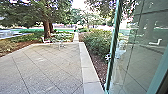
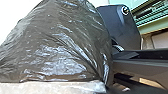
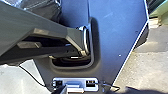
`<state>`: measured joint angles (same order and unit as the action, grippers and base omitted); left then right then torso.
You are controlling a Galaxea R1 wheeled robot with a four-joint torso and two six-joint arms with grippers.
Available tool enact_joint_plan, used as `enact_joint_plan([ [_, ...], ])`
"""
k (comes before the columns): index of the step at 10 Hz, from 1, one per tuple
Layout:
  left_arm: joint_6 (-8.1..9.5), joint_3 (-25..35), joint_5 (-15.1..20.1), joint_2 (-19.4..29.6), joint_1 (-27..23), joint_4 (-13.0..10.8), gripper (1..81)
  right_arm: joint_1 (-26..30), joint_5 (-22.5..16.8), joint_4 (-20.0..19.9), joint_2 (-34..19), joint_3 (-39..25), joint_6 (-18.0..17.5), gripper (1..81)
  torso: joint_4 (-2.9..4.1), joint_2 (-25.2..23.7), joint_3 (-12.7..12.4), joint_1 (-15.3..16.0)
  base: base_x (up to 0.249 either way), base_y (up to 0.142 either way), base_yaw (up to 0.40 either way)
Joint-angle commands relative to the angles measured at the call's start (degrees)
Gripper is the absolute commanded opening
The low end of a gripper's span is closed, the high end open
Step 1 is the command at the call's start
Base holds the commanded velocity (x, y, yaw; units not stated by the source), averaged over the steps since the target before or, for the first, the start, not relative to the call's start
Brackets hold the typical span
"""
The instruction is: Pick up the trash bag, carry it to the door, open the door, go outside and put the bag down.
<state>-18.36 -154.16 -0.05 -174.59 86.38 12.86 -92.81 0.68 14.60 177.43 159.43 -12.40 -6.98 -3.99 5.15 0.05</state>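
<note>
Dark trash bag point(image 2: 60, 45) beside robot base point(image 2: 125, 32); glass door point(image 1: 137, 45) at right, patio point(image 1: 45, 67) ahead. Step: going outside, presumably. Next move likely needs bag clear of door. Either claw's grip: cannot tell

No text, label, brand, number or sign could be read in the head view, the left wrist view or the right wrist view.
</note>
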Motion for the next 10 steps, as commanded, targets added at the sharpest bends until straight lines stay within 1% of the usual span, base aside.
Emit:
enact_joint_plan([
  [1,-0.45,0.2,3.2,0.3,-2.8,0.2,1.0,2.1,-2.8,0.3,0.8,-0.5,0.2,81.1,-0.02,0.0,0.0,0.0,0.091,0.0,0.0],
  [8,-0.45,0.2,3.2,0.2,-2.7,0.2,1.0,2.1,-2.9,0.3,0.8,-0.5,0.4,81.1,-0.02,0.0,0.0,0.0,0.088,0.073,0.0],
  [10,-0.45,0.2,3.2,0.2,-2.7,0.1,1.0,2.1,-2.8,0.3,0.8,-0.5,0.4,81.1,-0.02,0.0,0.0,0.1,0.076,0.0,0.0],
])
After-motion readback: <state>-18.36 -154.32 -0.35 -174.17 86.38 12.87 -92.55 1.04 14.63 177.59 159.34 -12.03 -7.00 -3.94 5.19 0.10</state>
